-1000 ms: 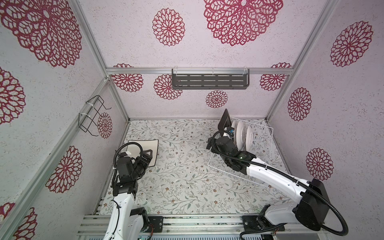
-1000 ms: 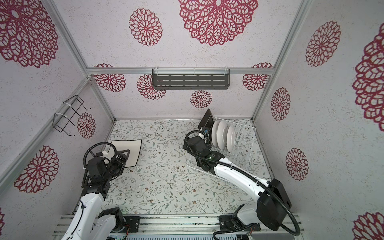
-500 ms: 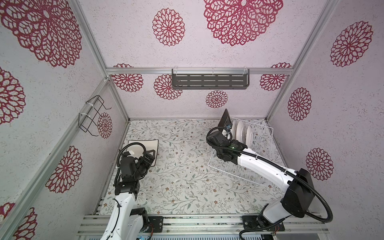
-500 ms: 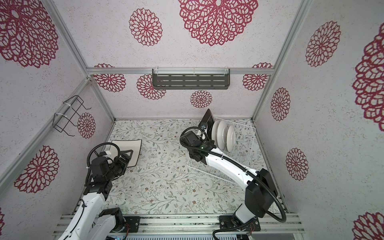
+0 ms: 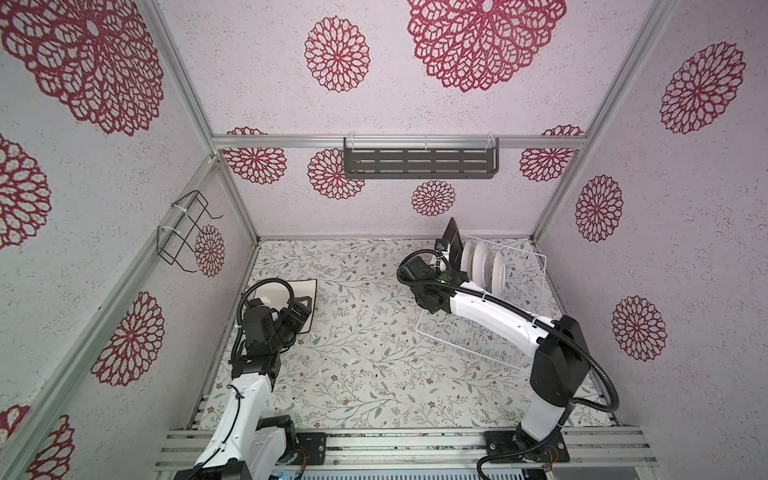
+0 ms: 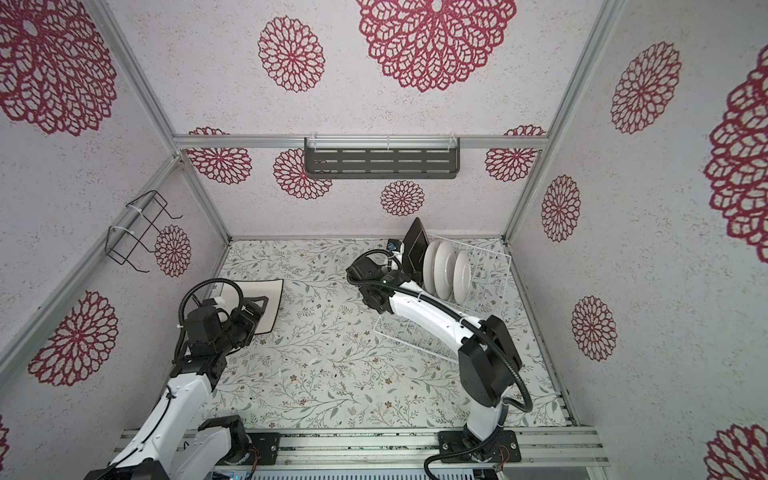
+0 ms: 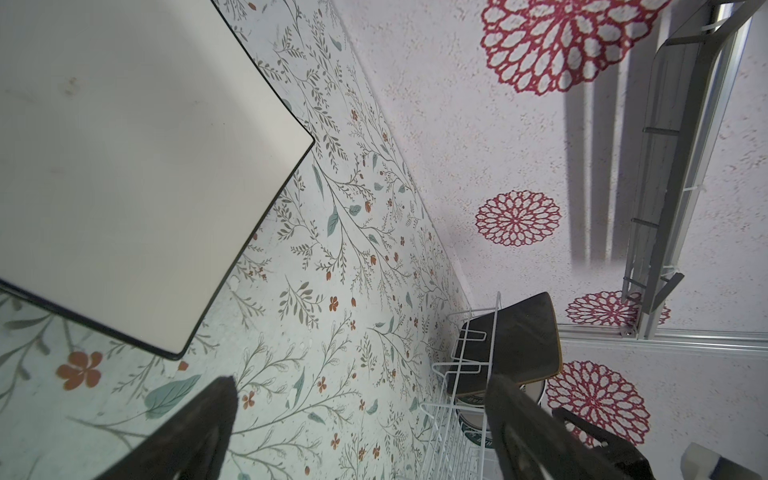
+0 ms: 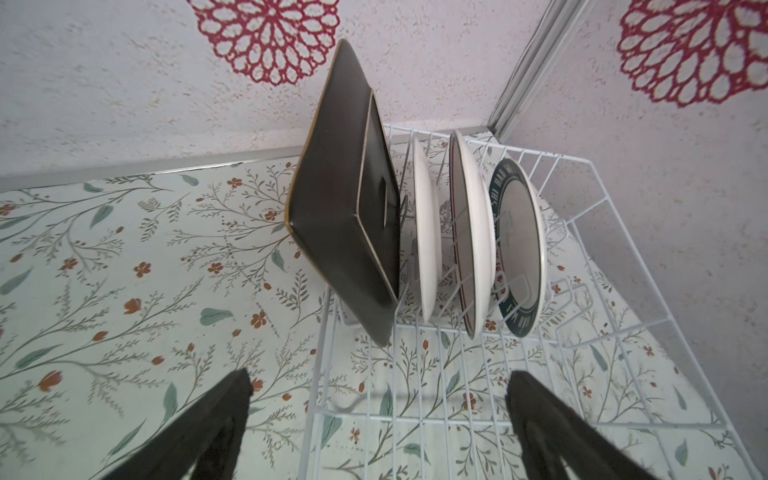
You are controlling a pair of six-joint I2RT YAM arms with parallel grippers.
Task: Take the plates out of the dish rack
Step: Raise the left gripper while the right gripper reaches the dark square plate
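1. The dish rack (image 5: 449, 332) is seen at the back right of the flower-patterned table (image 5: 365, 374), set askew to the walls.
2. Four plates are stood on edge in a row at the rack's far end. The black square plate (image 8: 340, 216) is placed at the left end of the row, tilted onto a corner and raised above the rack's rim.
3. Just beside it, three round white plates (image 8: 469, 232) are held upright between the tines. A dark-teal lettered rim is shown on the one farthest from the black plate.
4. The white square plate (image 7: 124, 166), edged in dark, is laid flat on the table near the left wall, well apart from the rack.
5. The left gripper (image 7: 365, 379) is held at the near side of that plate with its fingers spread wide. Nothing is grasped, and mostly patterned tabletop is seen between them in the left wrist view. The plate is not touched.
6. The right gripper (image 8: 380, 374) is likewise spread wide and empty. It is pointed at the black square plate from over the rack's left side, apart from every plate. The rack's wires are seen between its fingers in the right wrist view.
7. A grey shelf (image 5: 419, 162) is fixed to the back wall, and a black wire holder (image 5: 183, 237) to the left wall.
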